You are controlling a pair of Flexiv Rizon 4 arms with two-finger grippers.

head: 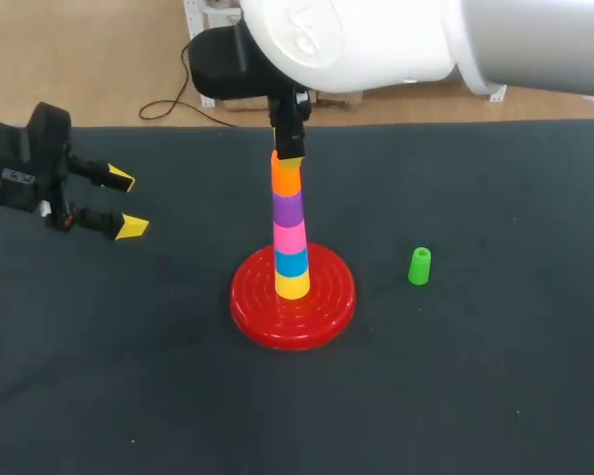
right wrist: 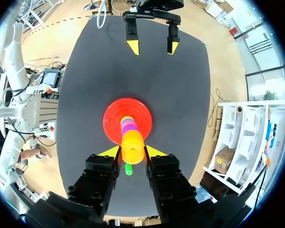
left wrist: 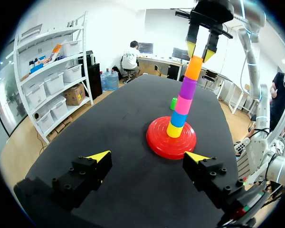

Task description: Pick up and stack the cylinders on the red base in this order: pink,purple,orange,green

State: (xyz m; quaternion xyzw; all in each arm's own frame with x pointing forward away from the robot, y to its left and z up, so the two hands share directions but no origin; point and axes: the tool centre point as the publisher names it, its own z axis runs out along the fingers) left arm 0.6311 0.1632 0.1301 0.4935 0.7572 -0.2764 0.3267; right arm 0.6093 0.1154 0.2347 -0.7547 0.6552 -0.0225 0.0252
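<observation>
1. Black surface (head: 495, 396), and the red base (head: 327, 302) sits in the middle of it with a tall column already up.
2. From the bottom the column reads yellow cylinder (head: 293, 286), blue cylinder (head: 291, 263), pink cylinder (head: 289, 238), purple cylinder (head: 287, 209), and the orange cylinder (head: 286, 180) on top.
3. The right tool (head: 291, 153) comes straight down over the orange cylinder. In the right wrist view both yellow tips are pressed to its sides, so I read it as gripped.
4. The left tool (head: 125, 203) is parked well apart at the left with its jaws wide, holding nothing.
5. My read is that the step in hand is seating orange on purple, with only green to come.
6. To do it well, press straight down the column's line until orange sits snug. Then part the tips evenly and lift vertically, with no sideways drag.
7. That matters here because the stack leans a little, with its top off from directly over the base. A nudge up high could tip it.
8. The orange cylinder's long axis runs nearly vertical, following that slight lean.
9. The green cylinder (head: 419, 266) waits on the surface near the base, clear of its rim, on the right arm's side. It stands upright with its long axis vertical, which suits a pinch from above.
</observation>
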